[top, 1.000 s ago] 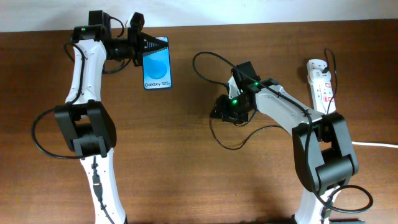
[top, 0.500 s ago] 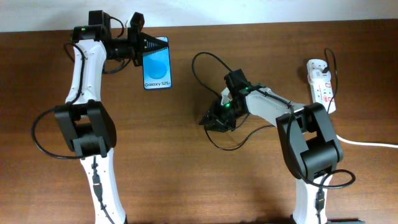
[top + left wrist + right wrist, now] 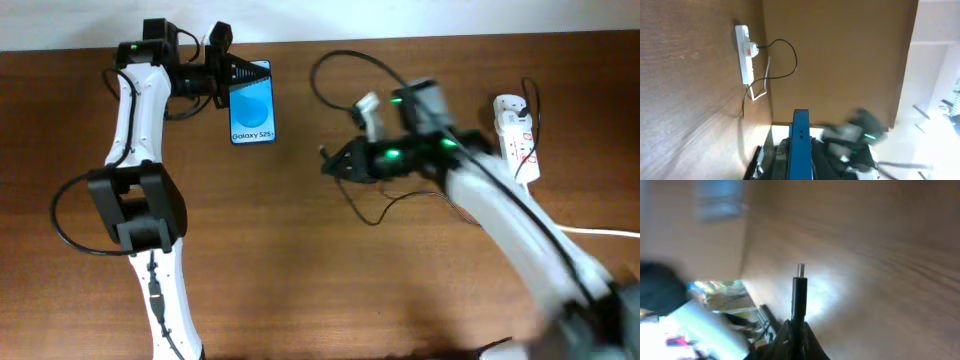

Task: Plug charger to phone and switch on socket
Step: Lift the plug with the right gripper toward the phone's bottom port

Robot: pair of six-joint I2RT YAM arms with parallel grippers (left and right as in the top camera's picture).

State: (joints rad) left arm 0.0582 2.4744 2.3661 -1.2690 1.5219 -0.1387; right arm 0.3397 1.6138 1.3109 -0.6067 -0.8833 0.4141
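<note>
The phone (image 3: 253, 104), with a blue screen and "Galaxy S25" text, is held up over the table's left part. My left gripper (image 3: 238, 72) is shut on its top end. In the left wrist view the phone shows edge-on as a blue bar (image 3: 800, 131). My right gripper (image 3: 336, 164) is shut on the charger (image 3: 799, 294). Its metal plug tip sticks out ahead of the fingers, above the table and right of the phone. The thin black cable (image 3: 325, 62) loops behind the arm. The white socket (image 3: 514, 132) lies at the far right, also seen in the left wrist view (image 3: 744, 59).
A thick white cord (image 3: 600, 232) runs from the socket off the right edge. The right arm (image 3: 500, 215) is raised and blurred over the right half of the brown table (image 3: 300, 280). The left arm (image 3: 135, 120) reaches along the left side.
The right arm has lifted off the table and swung, now blurred, carrying the plug up and a little left. The cable has risen with it. The left gripper and phone have not moved.
</note>
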